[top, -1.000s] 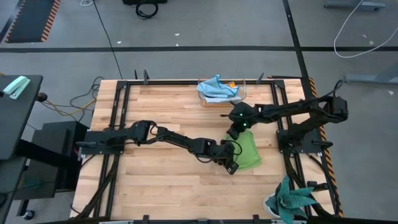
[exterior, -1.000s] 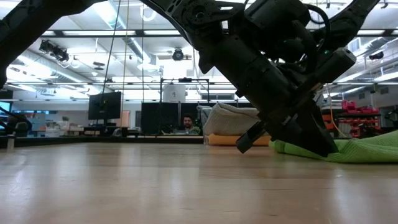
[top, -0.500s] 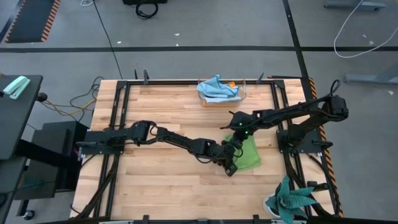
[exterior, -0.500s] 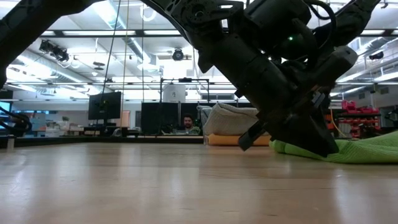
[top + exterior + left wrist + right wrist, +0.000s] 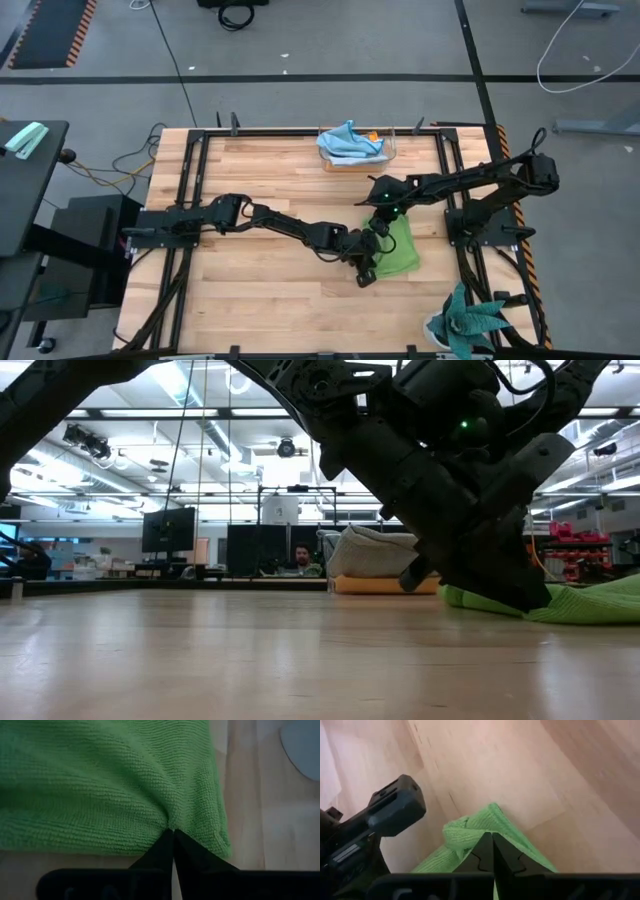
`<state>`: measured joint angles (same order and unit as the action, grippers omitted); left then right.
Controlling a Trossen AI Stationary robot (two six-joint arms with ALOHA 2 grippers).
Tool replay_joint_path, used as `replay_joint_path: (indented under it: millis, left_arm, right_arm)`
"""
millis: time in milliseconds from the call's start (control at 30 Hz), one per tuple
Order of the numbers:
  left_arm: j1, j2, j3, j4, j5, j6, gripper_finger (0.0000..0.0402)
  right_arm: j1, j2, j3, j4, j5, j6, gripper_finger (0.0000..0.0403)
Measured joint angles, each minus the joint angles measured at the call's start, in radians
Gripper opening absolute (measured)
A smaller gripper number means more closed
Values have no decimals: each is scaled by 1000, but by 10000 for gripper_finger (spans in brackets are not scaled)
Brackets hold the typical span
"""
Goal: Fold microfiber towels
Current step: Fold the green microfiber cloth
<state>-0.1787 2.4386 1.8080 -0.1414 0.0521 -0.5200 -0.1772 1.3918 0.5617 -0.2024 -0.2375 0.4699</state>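
High view shows the lime green towel point(image 5: 399, 246) lying bunched on the right half of the wooden table point(image 5: 260, 180), with both arms meeting over it. The left gripper point(image 5: 366, 271) reaches across from the left side and sits at the towel's near left corner; in its wrist view the two dark fingers point(image 5: 159, 851) are pressed together with a pinch of the green cloth point(image 5: 105, 785) gathered at their tips. The right gripper point(image 5: 380, 216) comes in from the right side and sits at the towel's far left edge, fingers likewise closed on a raised fold of the cloth point(image 5: 470, 832), as its own wrist view shows, with the left arm's dark body point(image 5: 375, 820) close beside it. At the far edge of the table stands a clear plastic box point(image 5: 386, 155) holding a light blue towel point(image 5: 347, 141), with a bit of orange-yellow point(image 5: 371, 136) showing behind it; it is well apart from the grippers. A crumpled teal cloth sits at the near right corner, off to the side of the work. From table height, the dark bulk of the arms point(image 5: 430, 470) fills the upper right and hides most of the green towel point(image 5: 590, 603), leaving only a low strip visible at the right edge. Beyond the table a person point(image 5: 300, 560) sits among monitors point(image 5: 168, 528) in the room.
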Motion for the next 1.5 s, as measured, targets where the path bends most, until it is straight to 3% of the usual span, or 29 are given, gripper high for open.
replay_joint_path:
  millis: [200, 433, 733, 833, 967, 1500]
  left_arm:
    - [2, 0, 0, -18, 34, 68, 6]
    - [8, -2, 2, -44, 38, 113, 16]
    - [-15, -2, 2, -49, 11, 86, 13]
    - [-21, -2, 2, -50, 8, 87, 10]
    - [-18, -2, 2, -53, 11, 87, 6]
    - [-14, -2, 1, -53, -3, 114, 14]
  right_arm:
    - [0, 0, 0, -19, -19, -29, 0]
    - [1, 0, 0, -55, -19, -47, 0]
    - [-57, 0, 0, -26, 9, -45, 0]
    - [-84, -5, 0, -6, -28, -30, 0]
    - [-22, -36, 0, -57, -90, -25, 0]
    - [116, -34, 0, -70, -63, 32, 0]
